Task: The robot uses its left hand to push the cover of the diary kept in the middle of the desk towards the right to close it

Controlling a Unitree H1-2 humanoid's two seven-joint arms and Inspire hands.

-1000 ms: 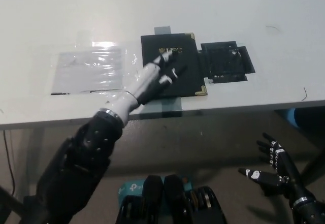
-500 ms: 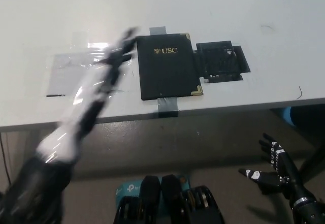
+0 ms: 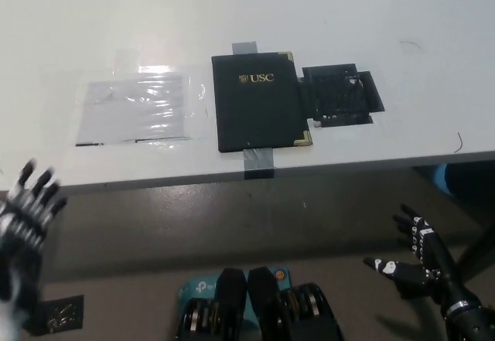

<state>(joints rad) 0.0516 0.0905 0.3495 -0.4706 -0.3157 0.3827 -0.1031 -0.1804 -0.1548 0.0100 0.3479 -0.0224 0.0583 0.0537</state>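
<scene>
Your diary (image 3: 257,101) lies shut in the middle of the bench (image 3: 325,8), its black cover with gold lettering facing up and grey tape showing at its top and bottom edges. It looks like a thin, stiff board cover, light and fairly slick, so a flat push at its free right edge would likely suit it better than a pinch. Just right of it sits a black tray-like piece (image 3: 340,93); what it holds is too dark to tell. To the left lies a clear plastic sheet (image 3: 139,109). Your left hand (image 3: 27,202) is held up just beyond the near bench edge, fingers spread and empty. Your right hand (image 3: 414,256) rests low at the right, fingers apart, holding nothing.
</scene>
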